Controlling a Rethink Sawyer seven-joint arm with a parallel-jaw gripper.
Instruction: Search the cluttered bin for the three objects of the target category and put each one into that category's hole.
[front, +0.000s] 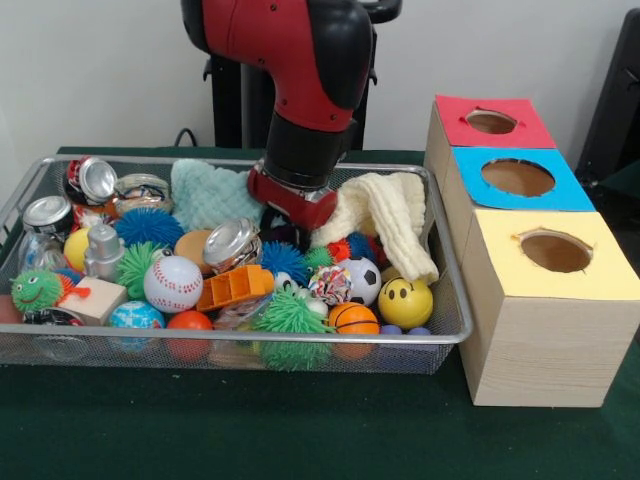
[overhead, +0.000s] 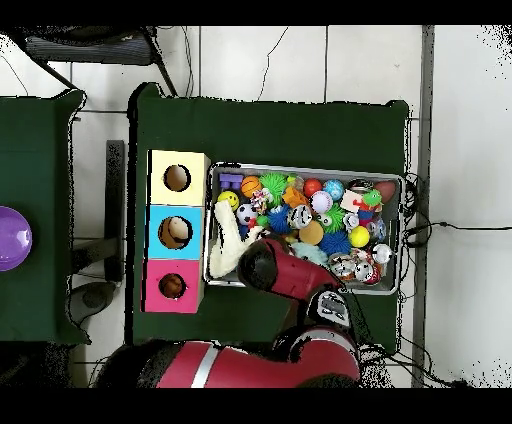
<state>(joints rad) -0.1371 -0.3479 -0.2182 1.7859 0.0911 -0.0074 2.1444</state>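
Gripper buried in toys at back middle of bin, so honestly can't tell if it's holding anything. Red arm comes straight down onto it. Cream knit cloth just right of gripper, draped toward bin's right end; pale teal cloth just left. Baseball, soccer ball, yellow smiley ball, green spiky balls along bin's front. No plush animals spotted. Red-bordered hole on farthest box right of bin, behind blue and yellow ones.
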